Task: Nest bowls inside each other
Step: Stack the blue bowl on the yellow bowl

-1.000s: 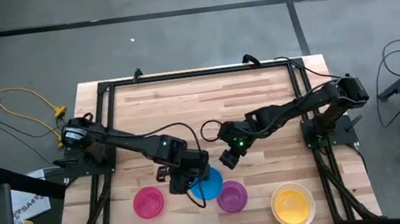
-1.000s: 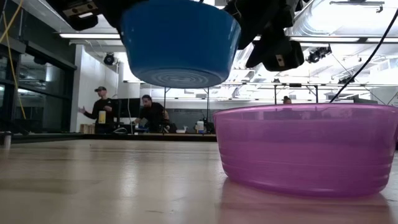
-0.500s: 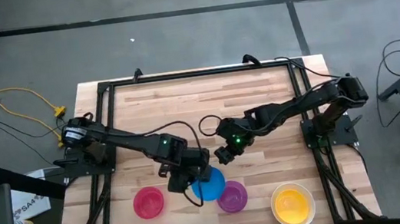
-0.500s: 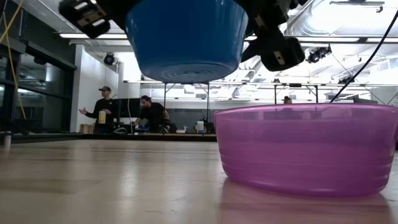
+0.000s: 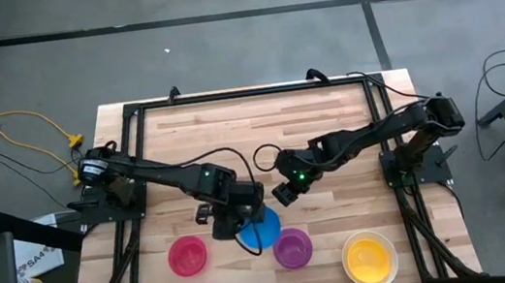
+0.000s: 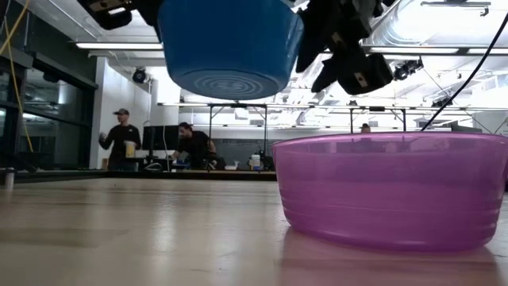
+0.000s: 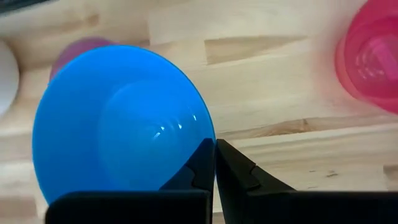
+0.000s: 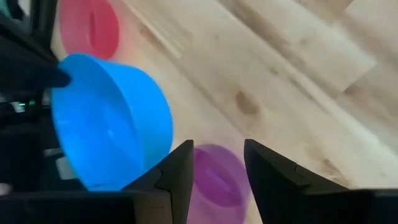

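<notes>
Lifted a touch higher and nudged toward the upper left of the high view since the earlier frame: blue bowl (image 5: 260, 229), now clear of the purple bowl (image 5: 293, 248); right gripper (image 5: 282, 193) barely shifted.

Nearest, along the bottom edge of the high view: pinkish-red bowl (image 5: 187, 256) at lower left, purple bowl at bottom centre, yellow bowl (image 5: 367, 259) nested in the white bowl (image 5: 386, 242) at lower right. All resting on the wooden table (image 5: 231, 125). Filling the right half of the low view: purple bowl (image 6: 388, 191), upright.

Just behind that row: left gripper (image 5: 227, 225), fingers pressed together on the rim of the blue bowl, clamped shut, as the left wrist view shows (image 7: 215, 168). Hanging in the air at the top of the low view, tilted slightly: blue bowl (image 6: 228, 48), its underside showing.

Further back, centre of the high view: right gripper, fingers apart, holding nothing, near the blue bowl but not touching.

Farthest, in the room at middle left of the low view: two people (image 6: 159, 146), standing.
</notes>
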Action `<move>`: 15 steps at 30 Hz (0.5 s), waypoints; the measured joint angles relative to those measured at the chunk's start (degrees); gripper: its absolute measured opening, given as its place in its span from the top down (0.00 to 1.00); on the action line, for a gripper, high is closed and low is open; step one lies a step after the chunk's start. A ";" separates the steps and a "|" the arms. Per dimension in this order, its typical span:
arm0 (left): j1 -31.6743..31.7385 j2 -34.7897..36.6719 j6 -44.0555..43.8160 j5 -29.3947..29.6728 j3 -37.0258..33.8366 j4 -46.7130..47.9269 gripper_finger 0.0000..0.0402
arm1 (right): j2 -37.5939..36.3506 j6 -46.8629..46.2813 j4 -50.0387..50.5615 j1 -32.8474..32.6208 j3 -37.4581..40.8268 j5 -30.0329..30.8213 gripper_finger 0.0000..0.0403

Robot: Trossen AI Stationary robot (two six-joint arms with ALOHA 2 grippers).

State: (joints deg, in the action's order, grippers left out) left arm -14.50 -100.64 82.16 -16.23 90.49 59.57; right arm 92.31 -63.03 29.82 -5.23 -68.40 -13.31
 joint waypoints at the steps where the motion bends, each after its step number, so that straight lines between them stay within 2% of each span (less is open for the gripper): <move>1: -0.02 0.00 -1.64 0.05 0.01 0.24 1.00 | 0.00 0.49 0.24 0.09 0.00 0.72 0.67; 4: -0.09 0.00 -6.63 0.06 0.01 0.65 1.00 | 0.00 3.14 0.79 0.41 0.00 2.65 0.67; 9: 0.86 0.00 -16.94 2.05 0.00 1.72 1.00 | -0.01 4.80 3.78 1.55 0.00 1.30 0.67; 15: 5.73 0.04 -33.07 2.43 -1.64 0.09 1.00 | -0.01 5.67 4.29 1.18 0.00 0.21 0.67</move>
State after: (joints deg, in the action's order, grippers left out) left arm -8.77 -100.60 49.09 -13.80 88.85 59.66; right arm 92.31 -57.36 34.11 -4.05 -68.40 -13.10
